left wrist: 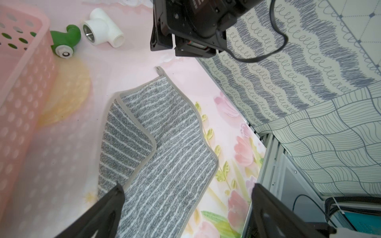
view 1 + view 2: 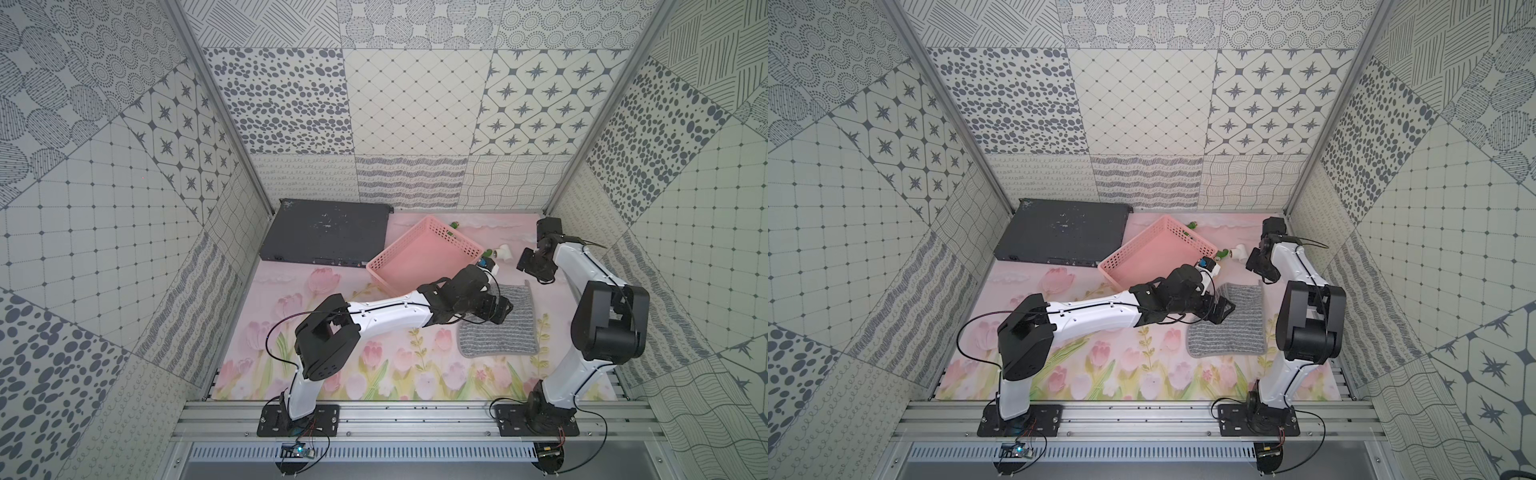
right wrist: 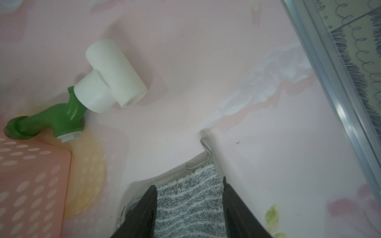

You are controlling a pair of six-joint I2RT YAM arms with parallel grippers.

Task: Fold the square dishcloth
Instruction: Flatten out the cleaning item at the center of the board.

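Dishcloth (image 1: pixel 169 148) (partly folded), left tool (image 1: pixel 187 186) spread

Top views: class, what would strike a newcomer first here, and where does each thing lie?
The grey striped dishcloth lies partly folded on the tulip-print mat, right of centre, with the left arm stretched across to it. Behind it sits a pink perforated basket, and a flat black box fills the far left corner.

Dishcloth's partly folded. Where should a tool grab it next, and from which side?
Probably the flap's free grey-trimmed edge on the dishcloth: it humps up off the lower layer, so there's a gap to get under. Come from above on the wall side, away from the pink basket; the flap's crease faces the basket.
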